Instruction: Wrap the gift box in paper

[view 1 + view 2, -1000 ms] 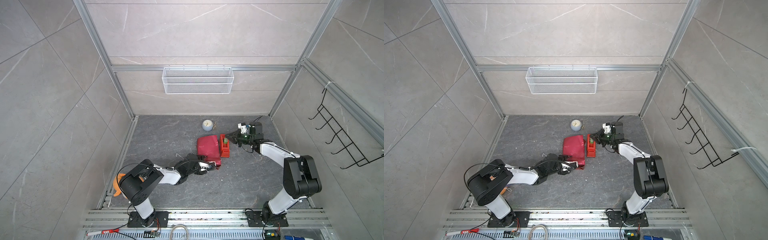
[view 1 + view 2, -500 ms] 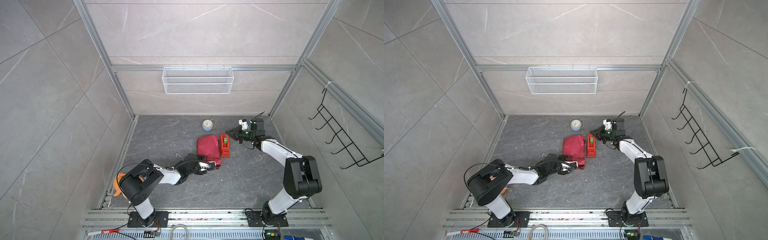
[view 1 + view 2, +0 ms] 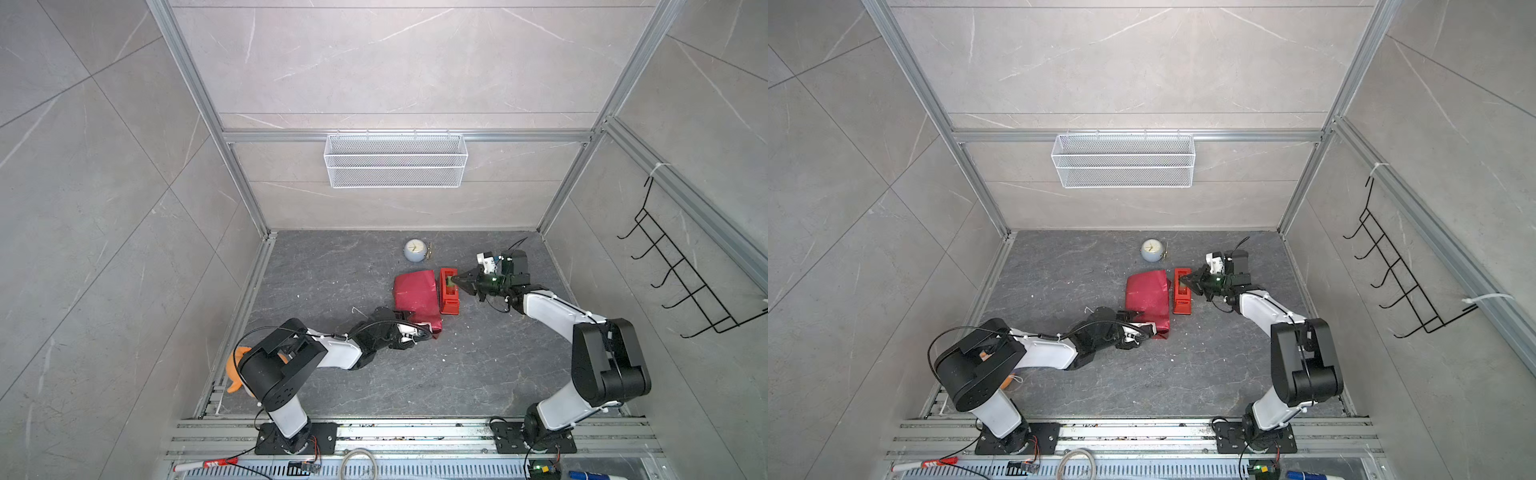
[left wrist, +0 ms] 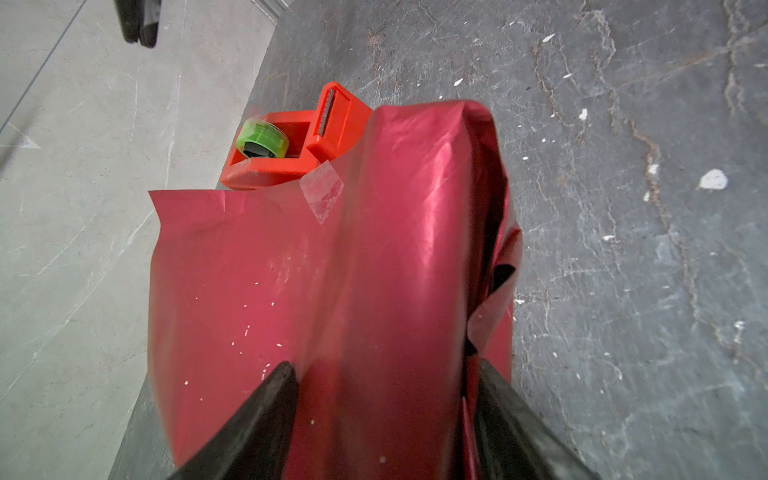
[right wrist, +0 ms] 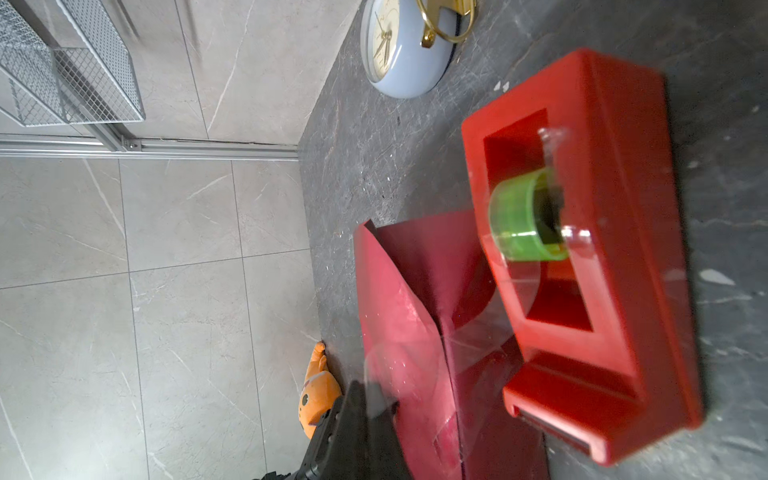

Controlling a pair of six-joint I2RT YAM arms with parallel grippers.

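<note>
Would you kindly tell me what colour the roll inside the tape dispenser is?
The tape roll is bright green, clearest in the right wrist view.

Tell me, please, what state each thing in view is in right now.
paper, folded over the gift box, ends open.
gift box, hidden under the paper.
tape dispenser, upright beside the paper, green roll loaded.
tape strip, drawn out, joined to the roll.
left gripper, part open around the wrapped near end.
right gripper, shut on the tape strip.
clock, lying face up.
wire basket, empty.
</note>
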